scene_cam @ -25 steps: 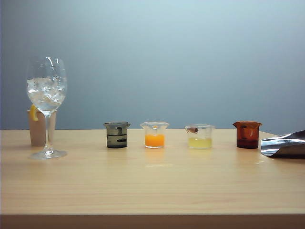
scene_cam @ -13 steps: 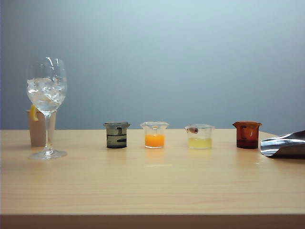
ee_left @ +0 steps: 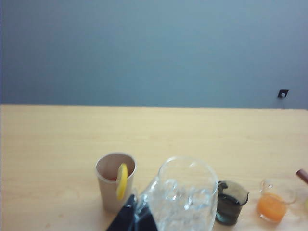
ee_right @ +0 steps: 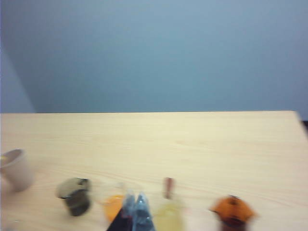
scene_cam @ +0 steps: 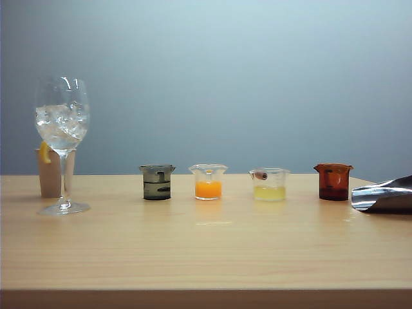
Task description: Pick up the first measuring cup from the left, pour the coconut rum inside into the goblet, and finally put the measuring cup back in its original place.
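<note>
The first measuring cup (scene_cam: 157,182), smoky grey with a flared rim, stands upright on the wood-grain table (scene_cam: 206,251), leftmost in a row of cups. The coconut rum inside cannot be made out through its tinted wall. The goblet (scene_cam: 62,129), with ice in its bowl, stands to its left. Neither gripper shows in the exterior view. In the left wrist view my left gripper (ee_left: 137,211) is shut with nothing in it, close before the goblet (ee_left: 185,197), with the grey cup (ee_left: 230,204) beside it. My right gripper (ee_right: 134,202), shut and holding nothing, hovers high above the table.
To the grey cup's right stand a clear cup of orange liquid (scene_cam: 208,182), a clear cup of pale yellow liquid (scene_cam: 270,185) and an amber-red cup (scene_cam: 333,181). A metal scoop (scene_cam: 383,195) lies at the far right. A beige cup with a lemon slice (scene_cam: 50,172) stands behind the goblet.
</note>
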Action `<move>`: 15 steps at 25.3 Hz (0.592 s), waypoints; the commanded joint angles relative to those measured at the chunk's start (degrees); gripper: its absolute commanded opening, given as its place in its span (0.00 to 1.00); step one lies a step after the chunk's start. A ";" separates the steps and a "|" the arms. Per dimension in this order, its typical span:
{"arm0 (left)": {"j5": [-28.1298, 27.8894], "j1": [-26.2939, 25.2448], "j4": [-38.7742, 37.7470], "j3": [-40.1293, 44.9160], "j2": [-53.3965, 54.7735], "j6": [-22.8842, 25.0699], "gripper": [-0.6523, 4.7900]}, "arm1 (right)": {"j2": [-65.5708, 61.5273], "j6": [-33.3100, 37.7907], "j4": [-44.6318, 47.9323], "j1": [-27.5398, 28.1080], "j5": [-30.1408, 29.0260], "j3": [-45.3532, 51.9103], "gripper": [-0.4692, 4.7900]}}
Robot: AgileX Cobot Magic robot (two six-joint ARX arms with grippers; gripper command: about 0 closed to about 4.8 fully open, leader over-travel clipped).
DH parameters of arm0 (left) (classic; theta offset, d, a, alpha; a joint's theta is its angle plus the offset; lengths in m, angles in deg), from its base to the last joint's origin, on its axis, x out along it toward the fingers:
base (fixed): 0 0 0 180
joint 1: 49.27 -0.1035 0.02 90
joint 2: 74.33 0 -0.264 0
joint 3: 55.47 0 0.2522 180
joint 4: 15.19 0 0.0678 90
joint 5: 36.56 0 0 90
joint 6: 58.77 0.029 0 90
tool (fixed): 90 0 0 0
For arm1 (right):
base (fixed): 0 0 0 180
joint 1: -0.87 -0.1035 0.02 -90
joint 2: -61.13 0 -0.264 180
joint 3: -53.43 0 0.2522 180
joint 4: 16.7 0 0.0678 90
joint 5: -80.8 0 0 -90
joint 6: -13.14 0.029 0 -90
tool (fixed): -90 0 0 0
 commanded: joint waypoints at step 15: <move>-6.71 21.44 -11.63 -0.77 0.07 3.02 0.11 | -50.56 -0.04 33.75 -26.64 12.50 -8.09 0.07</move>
